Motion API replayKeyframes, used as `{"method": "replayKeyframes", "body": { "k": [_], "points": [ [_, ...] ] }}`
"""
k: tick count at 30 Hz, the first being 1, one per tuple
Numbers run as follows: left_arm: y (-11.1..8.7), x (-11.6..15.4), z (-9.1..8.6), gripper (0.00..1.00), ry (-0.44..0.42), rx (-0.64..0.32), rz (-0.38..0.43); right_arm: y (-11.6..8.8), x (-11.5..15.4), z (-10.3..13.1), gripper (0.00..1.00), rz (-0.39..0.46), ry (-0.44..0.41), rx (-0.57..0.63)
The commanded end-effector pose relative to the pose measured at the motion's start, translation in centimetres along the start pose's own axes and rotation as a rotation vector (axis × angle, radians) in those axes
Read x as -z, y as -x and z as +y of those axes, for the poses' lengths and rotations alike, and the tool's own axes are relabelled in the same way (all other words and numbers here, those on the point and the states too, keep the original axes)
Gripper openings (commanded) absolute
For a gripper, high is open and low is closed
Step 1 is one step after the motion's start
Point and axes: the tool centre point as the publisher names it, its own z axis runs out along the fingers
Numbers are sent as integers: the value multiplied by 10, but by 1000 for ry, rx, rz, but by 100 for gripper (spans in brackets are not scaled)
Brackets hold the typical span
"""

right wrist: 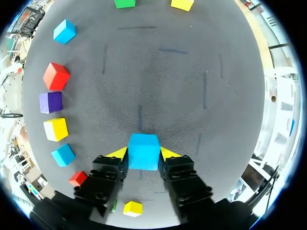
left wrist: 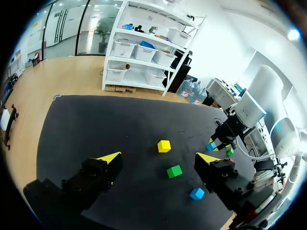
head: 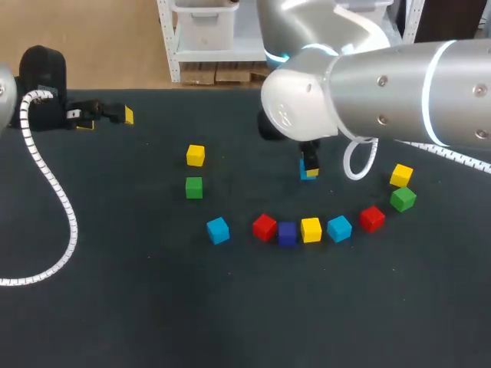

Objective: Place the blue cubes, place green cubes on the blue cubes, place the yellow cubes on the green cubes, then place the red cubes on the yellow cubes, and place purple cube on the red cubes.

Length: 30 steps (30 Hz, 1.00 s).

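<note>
My right gripper (head: 309,167) (right wrist: 143,154) points down at the middle of the black table (head: 138,307), shut on a blue cube (head: 307,175) (right wrist: 143,151) that sits at the table surface between its yellow tips. In front of it runs a curved row of cubes: blue (head: 218,230), red (head: 265,227), purple (head: 287,233), yellow (head: 311,229), blue (head: 339,228), red (head: 372,218), green (head: 403,198) and yellow (head: 400,175). A yellow cube (head: 196,155) and a green cube (head: 194,187) lie to the left. My left gripper (head: 107,116) (left wrist: 158,158) rests open and empty at the far left.
A white corrugated cable (head: 57,199) trails from my left arm across the table's left side. My right arm's bulky body (head: 368,92) hangs over the far right of the table.
</note>
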Motion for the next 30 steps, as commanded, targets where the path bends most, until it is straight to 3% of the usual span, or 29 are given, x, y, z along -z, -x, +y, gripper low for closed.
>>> {"method": "replayKeyframes", "body": {
  "k": [1,13,14,15,16,17,30],
  "points": [
    [-2,1,3,100,-15,-3,-8,-1,-2,1,97,-3,-7,-3],
    [-2,1,3,100,-15,-3,-8,-7,4,-5,100,-32,10,-62],
    [-2,1,3,100,-15,-3,-8,-7,4,-6,94,-30,9,-65],
    [-2,1,3,100,-15,-3,-8,-8,4,-6,76,-28,8,-67],
    [-2,1,3,100,-15,-3,-8,-8,4,-6,48,-27,9,-68],
    [-2,1,3,100,-15,-3,-8,-9,3,-5,43,-26,11,-68],
    [-2,1,3,100,-15,-3,-8,-6,0,0,31,9,-46,-11]
  ]
}}
